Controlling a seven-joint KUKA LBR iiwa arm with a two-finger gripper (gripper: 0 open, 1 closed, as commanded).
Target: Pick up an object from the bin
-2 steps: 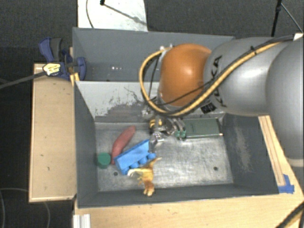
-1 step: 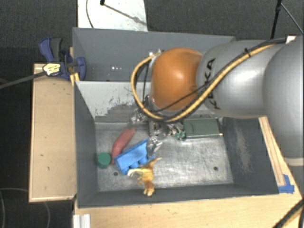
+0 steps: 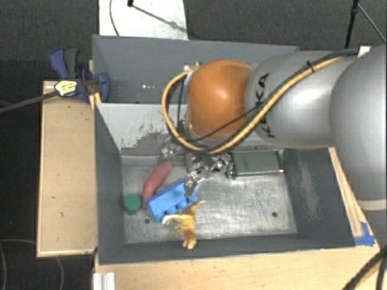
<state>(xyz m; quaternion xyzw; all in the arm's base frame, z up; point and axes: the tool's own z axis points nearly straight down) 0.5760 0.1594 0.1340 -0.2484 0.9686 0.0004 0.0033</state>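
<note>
My gripper [image 3: 195, 177] hangs low in the bin's middle, under the orange wrist cover, right at the upper right end of a blue plastic block [image 3: 165, 201]. A reddish sausage-shaped piece [image 3: 156, 178] lies slanted just left of the gripper, touching the blue block's upper edge. A yellow toy figure [image 3: 186, 223] lies just below the blue block, near the front wall. A small green cylinder [image 3: 132, 203] stands at the block's left end. The orange cover hides most of the gripper body.
A dark green rectangular object [image 3: 257, 162] lies flat to the right of the gripper, near the back wall. The arm reaches in from the right and covers the bin's upper right. The bin floor to the right shows bare metal.
</note>
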